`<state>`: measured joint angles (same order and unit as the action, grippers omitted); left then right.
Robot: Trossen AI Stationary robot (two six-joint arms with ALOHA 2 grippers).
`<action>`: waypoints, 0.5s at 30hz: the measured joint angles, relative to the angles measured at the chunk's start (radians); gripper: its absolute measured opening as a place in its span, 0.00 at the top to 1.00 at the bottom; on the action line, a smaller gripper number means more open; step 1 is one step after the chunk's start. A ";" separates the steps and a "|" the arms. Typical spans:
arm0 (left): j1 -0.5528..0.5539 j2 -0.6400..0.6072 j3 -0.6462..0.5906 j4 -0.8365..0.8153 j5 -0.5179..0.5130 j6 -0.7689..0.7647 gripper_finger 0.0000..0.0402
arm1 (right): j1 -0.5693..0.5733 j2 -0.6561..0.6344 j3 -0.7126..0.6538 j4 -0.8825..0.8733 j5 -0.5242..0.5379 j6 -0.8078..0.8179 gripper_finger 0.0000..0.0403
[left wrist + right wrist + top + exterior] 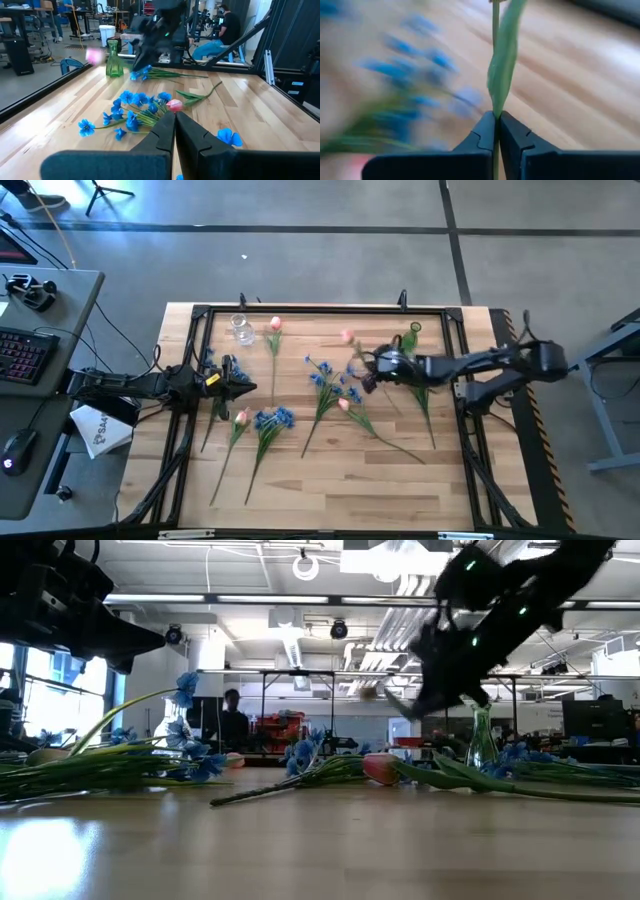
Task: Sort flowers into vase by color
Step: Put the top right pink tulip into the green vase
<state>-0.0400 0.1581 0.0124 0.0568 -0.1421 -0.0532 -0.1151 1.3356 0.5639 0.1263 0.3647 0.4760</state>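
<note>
Right wrist view: jaws of the right gripper [497,131] pressed together on a thin green stem [496,60] with a leaf, stem running straight out from between the fingertips. Looks like a pink tulip [347,336] being lifted, head blurred just beyond the gripper in the high view, well clear of the wood. Just below and beside the jaws, a blue cluster [322,375] and another pink tulip [343,404] lying flat on the table [300,480]. Green vase [411,335] close behind the gripper; clear vase [242,330] far across, near the other arm.

For a clean carry: best to keep the pinch firm, raise until the stem's free end hangs clear of the neighbouring stems, then bring that end over the chosen vase mouth and lower it straight.

Right arm stretched in low from its side, wrist raised over the table's middle. Left gripper [174,131] waiting on the far side, jaws pressed together on nothing, hovering near a blue bunch [131,112].
</note>
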 joint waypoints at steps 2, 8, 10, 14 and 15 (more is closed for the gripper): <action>0.000 0.000 0.000 -0.001 0.001 -0.006 0.99 | 0.027 -0.067 -0.086 0.294 -0.082 -0.107 0.99; 0.000 0.000 0.000 0.001 0.001 -0.014 0.99 | 0.040 -0.222 -0.342 1.004 -0.053 -0.389 1.00; 0.000 0.000 0.000 0.002 0.001 -0.014 0.99 | 0.028 -0.264 -0.392 1.126 0.021 -0.508 1.00; 0.000 0.000 0.000 0.024 0.001 -0.014 0.99 | -0.002 -0.345 -0.425 1.292 0.106 -0.794 1.00; 0.000 0.000 0.000 0.028 0.001 -0.014 0.99 | -0.010 -0.362 -0.424 1.313 0.129 -0.856 1.00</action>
<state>-0.0402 0.1581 0.0124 0.0845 -0.1413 -0.0669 -0.1252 0.9737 0.1396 1.4393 0.4941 -0.3802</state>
